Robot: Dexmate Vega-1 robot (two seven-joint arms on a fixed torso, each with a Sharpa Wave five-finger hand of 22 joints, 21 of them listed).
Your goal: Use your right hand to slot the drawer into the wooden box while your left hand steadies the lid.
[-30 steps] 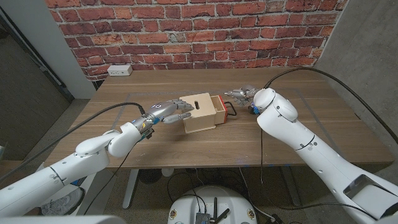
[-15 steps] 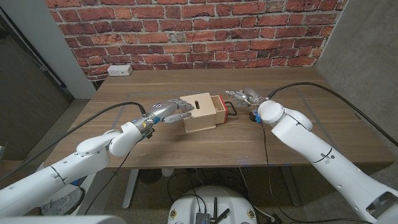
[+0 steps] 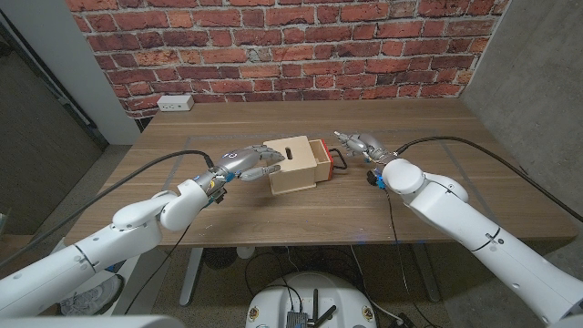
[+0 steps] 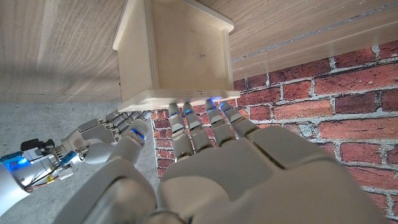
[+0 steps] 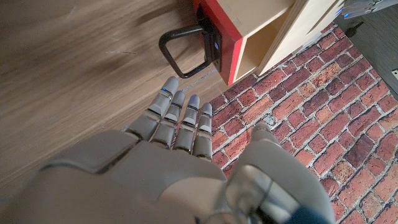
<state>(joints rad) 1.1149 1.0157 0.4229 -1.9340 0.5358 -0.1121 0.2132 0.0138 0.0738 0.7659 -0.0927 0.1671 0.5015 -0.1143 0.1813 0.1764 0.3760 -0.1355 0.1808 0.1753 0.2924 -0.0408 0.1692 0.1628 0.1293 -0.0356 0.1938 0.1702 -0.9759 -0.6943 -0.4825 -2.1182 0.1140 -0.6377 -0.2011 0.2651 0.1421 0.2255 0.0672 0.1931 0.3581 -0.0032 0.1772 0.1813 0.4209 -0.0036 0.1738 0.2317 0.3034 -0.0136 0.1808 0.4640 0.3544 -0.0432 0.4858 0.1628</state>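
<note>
Two robot hands flank a pale wooden box [image 3: 293, 165] near the middle of the table [image 3: 437, 118]. Left hand [image 3: 246, 161] rests its fingers [image 4: 196, 127], held side by side, on the lid's edge. Red-fronted drawer [image 3: 322, 157] sits partly inside the box, its black handle [image 3: 339, 158] sticking out. Right hand [image 3: 359, 142] hovers just beside the handle, fingers [image 5: 180, 121] extended and empty. No writing is legible on the box.

The wooden box [image 3: 293, 166] hides most of the drawer [image 3: 320, 157].

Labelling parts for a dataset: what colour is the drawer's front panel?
Red, with a black handle on the drawer front; clearest in the right wrist view.
</note>
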